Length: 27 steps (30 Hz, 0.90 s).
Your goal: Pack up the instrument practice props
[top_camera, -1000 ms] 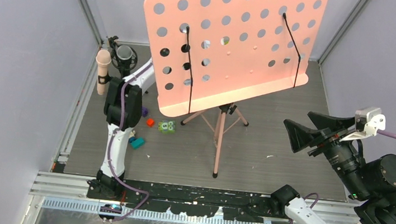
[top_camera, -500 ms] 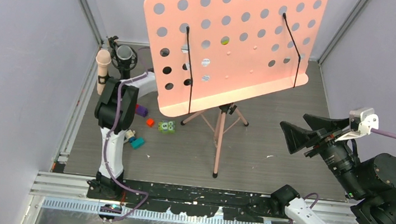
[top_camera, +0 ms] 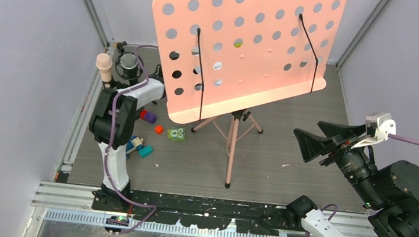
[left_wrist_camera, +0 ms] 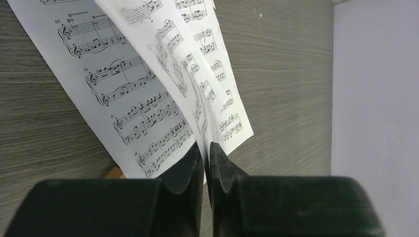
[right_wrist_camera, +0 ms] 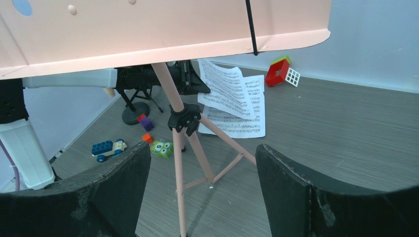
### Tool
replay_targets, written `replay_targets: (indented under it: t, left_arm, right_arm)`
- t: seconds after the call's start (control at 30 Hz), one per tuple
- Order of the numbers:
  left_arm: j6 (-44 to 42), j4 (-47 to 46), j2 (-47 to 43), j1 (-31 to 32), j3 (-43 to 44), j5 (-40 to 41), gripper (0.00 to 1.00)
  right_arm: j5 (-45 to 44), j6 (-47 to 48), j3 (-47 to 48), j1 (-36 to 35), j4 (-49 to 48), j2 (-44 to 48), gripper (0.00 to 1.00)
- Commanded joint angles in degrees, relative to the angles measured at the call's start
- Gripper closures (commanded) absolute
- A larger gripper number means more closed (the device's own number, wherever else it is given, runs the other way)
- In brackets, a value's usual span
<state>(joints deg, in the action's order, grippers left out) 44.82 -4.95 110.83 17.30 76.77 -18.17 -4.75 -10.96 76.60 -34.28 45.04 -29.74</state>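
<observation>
The pink music stand (top_camera: 245,45) rises mid-floor on its tripod (right_wrist_camera: 184,117). Its perforated desk hides my left gripper in the top view. In the left wrist view my left gripper (left_wrist_camera: 206,153) is just opening around the edge of one white sheet-music page (left_wrist_camera: 197,94), which is lifted edge-on above another page (left_wrist_camera: 128,98) lying flat. The right wrist view shows those pages (right_wrist_camera: 232,98) behind the tripod. The beige-pink microphone (top_camera: 104,68) and its black stand (top_camera: 130,65) are at the far left beside my left arm. My right gripper (top_camera: 311,143) hangs open at the right, facing the tripod, its fingers (right_wrist_camera: 276,168) empty.
Small toy blocks lie left of the tripod: purple (top_camera: 148,116), orange (top_camera: 159,129), a green owl (top_camera: 177,133) and a blue car (top_camera: 135,144). A red-green-white block (right_wrist_camera: 281,71) sits by the back wall. Grey walls close in on three sides.
My left arm has swung its elbow left and toward the near edge, and the microphone head has shifted slightly with it. The right gripper has drifted a little left.
</observation>
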Motion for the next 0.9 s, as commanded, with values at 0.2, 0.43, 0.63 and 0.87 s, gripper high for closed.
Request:
replay_targets:
  t: [0.2,0.43,0.63,0.87]
  left_arm:
    - [-1.52,-1.88,-1.0,-0.41,0.04,-2.74,0.46]
    - [-7.32,5.93,-6.22,0.39,2.5,2.14,0.32]
    - [-13.07,15.05,-11.97,2.47,5.51,10.59,0.16]
    - [-12.95,3.8,-22.04,3.38,-3.93,2.83,0.17]
  right_arm:
    - [0.45,-0.95,-0.23,-0.05,-1.81,0.55,0.18]
    - [0.45,-1.24,-0.13,-0.08,-1.35,1.15,0.18]
    - [0.4,-1.3,-0.3,-0.05,-1.19,1.41,0.18]
    - [-0.25,-1.83,-0.91,-0.07,-0.13,3.06,0.18]
